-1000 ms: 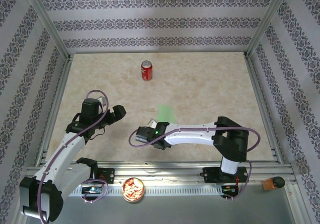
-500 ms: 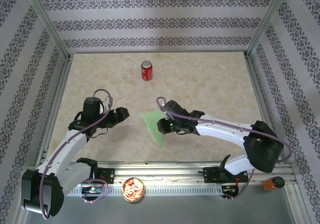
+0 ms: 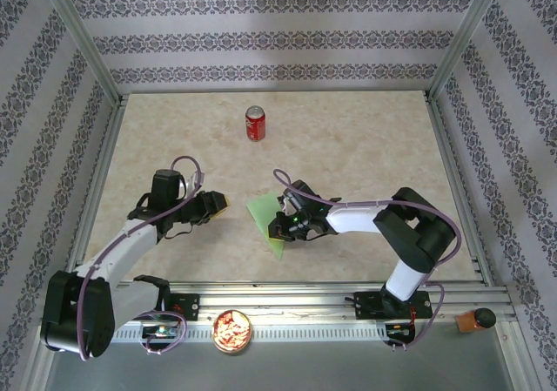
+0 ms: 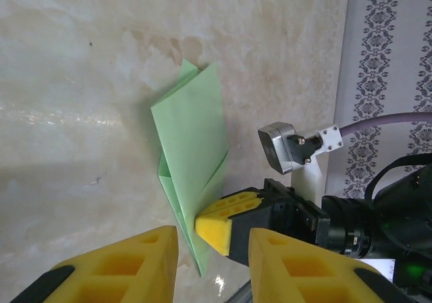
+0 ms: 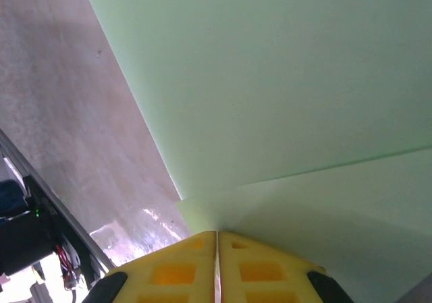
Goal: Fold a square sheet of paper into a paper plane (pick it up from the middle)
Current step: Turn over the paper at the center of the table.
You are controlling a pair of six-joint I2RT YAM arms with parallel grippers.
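The right arm has lowered its end effector toward the paper since half a second ago, and the left end effector [image 3: 219,204] has crept closer to the paper with its jaws narrowed. The sheet of paper [image 3: 264,217] has stayed nearly where it was.

The light-green sheet, already creased into a pointed, layered shape [image 4: 192,141], lies on the table [image 3: 365,147], midway between the left and right edges and nearer the near edge than the far one. The right end effector [image 3: 277,230] is closed over the sheet's lower edge; its wrist view shows both yellow fingers pressed together with the paper [image 5: 283,80] beneath them [image 5: 217,239].

The left end effector hovers just to the left of the sheet, apart from it. Its yellow fingers [image 4: 121,262] have a gap between them and grasp nothing.

A red soda can [image 3: 254,123] stands upright well beyond the sheet, near the far edge.
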